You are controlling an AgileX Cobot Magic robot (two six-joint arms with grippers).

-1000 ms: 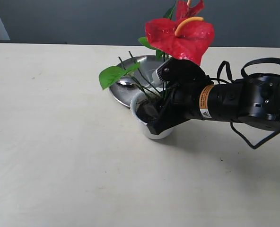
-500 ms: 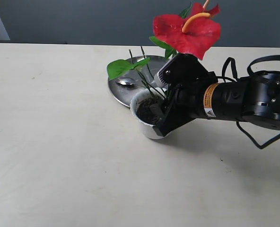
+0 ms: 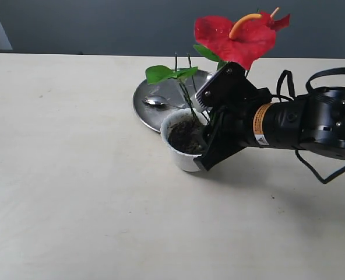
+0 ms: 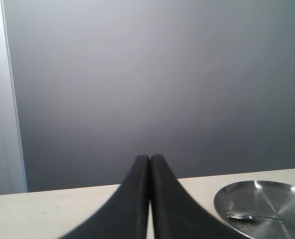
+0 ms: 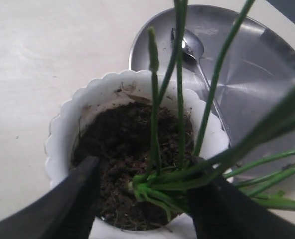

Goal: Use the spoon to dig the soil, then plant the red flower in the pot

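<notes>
- The pot is a small white plastic cup with a scalloped rim, tapering toward its base; it stands upright on the pale, matte worktop, just in front of the plate.
- The soil inside it is dark, crumbly and loose, with fine root-like threads, and fills the pot to a little below the rim.
- The red flower has a glossy, heart-shaped red bloom with a curved orange spike, broad green leaves and thin green stalks; the stalks bunch together at the foot, which rests on the soil inside the pot, and the bloom stands well above the rim.
- The right pincer is released: its two black fingers are spread apart over the pot's near rim, with the stalk bundle between them.
- The plate is round, shallow, polished steel; the slim silver spoon lies in it.
- The left pincer is clenched, black fingers pressed together and holding nothing, raised above the worktop.
</notes>
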